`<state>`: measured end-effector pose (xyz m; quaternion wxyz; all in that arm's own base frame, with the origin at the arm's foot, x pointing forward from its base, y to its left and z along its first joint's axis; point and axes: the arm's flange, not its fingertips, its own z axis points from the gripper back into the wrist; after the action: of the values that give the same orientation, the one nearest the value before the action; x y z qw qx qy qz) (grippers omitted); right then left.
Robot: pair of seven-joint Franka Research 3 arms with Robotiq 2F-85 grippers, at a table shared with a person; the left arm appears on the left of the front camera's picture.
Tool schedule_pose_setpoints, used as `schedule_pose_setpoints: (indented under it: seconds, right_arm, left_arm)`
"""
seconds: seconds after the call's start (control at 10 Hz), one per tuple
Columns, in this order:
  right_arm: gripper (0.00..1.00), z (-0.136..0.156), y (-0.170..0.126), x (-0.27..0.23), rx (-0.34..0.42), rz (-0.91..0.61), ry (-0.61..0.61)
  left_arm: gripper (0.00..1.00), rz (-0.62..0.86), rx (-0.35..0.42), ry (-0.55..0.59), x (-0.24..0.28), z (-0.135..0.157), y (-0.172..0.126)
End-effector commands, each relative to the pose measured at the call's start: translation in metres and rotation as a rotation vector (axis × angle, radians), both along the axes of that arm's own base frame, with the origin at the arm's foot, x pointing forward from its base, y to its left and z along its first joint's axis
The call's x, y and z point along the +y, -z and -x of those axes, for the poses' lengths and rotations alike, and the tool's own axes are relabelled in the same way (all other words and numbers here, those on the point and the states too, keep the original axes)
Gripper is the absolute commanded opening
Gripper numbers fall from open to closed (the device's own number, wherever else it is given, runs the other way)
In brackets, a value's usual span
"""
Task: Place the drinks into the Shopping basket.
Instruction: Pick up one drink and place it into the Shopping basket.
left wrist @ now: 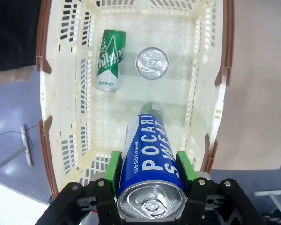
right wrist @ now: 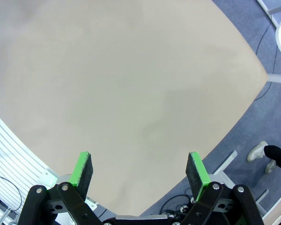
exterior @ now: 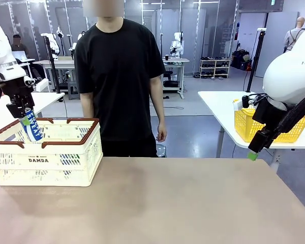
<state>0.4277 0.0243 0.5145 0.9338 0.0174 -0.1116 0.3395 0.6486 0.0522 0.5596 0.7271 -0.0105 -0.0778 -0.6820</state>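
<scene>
Left wrist view: left claw [left wrist: 149,174] clamps blue can [left wrist: 147,161] over Shopping basket [left wrist: 207,84] | right claw [right wrist: 139,169] wide open, empty

"DAMDA" is printed in dark letters on the near side of the cream Shopping basket [exterior: 46,152] at the left of the front view, beneath a smaller line too fine to read. Low in the left wrist view, the blue can [left wrist: 147,164] reads "POCARI SWEAT" and "ION SUPPLY DRINK" in white. The green can [left wrist: 110,60] at upper left carries white lettering, legible only as "hilsung", while the white arm [exterior: 295,71] at the front view's right edge shows "RAN".
</scene>
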Motion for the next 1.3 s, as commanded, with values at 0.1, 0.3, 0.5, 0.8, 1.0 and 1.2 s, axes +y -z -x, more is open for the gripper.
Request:
schedule_pose_setpoints:
  seconds: [0.1,0.3,0.5,0.8,1.0,1.2]
  right_arm:
    - [1.00,0.001,-0.001,-0.002,-0.001,0.005,-0.015]
    - [1.00,0.001,-0.001,-0.002,-0.001,0.005,-0.015]
    - [1.00,0.001,-0.001,-0.002,-0.001,0.005,-0.015]
    - [1.00,0.001,-0.001,-0.002,-0.001,0.005,-0.015]
    - [1.00,0.001,-0.001,-0.002,-0.001,0.005,-0.015]
    - [1.00,0.001,-0.001,-0.002,-0.001,0.005,-0.015]
  left_arm:
    - [0.58,-0.025,-0.054,-0.019,-0.009,-0.007,-0.014]
    - [0.58,-0.059,-0.061,-0.048,-0.016,-0.022,-0.013]
    - [0.58,-0.054,-0.050,-0.061,-0.021,-0.038,-0.007]
    - [0.58,-0.022,-0.019,-0.043,-0.031,-0.052,0.011]
    - [0.58,-0.041,0.014,-0.055,-0.034,-0.058,0.027]
    - [0.58,-0.055,0.034,-0.064,-0.033,-0.060,0.043]
